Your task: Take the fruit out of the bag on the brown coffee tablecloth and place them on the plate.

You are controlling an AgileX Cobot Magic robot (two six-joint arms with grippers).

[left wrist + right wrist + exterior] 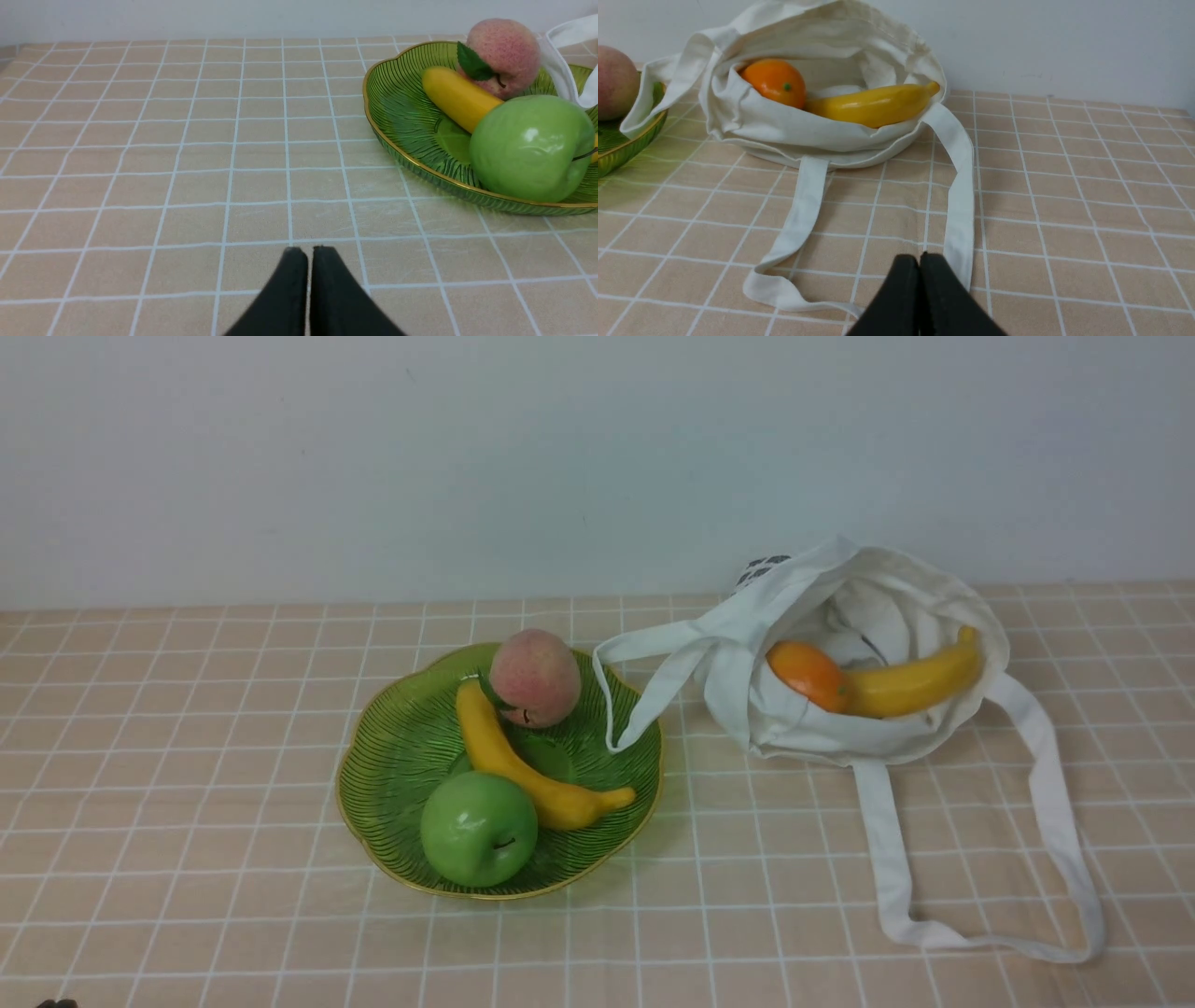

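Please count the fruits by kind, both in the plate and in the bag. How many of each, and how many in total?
Banana: 2, one on the plate, one in the bag
Peach: 1
Green apple: 1
Orange: 1
Total: 5

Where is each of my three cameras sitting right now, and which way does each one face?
Front view: on the robot's side between the arms, looking forward and down at the plate and bag; no arm clearly shows.
Left wrist view: low over the tablecloth, facing the plate; left gripper tips together.
Right wrist view: low, facing the bag's mouth, orange and banana in the bag; right gripper tips together.
Shared: both wrist views catch the peach.
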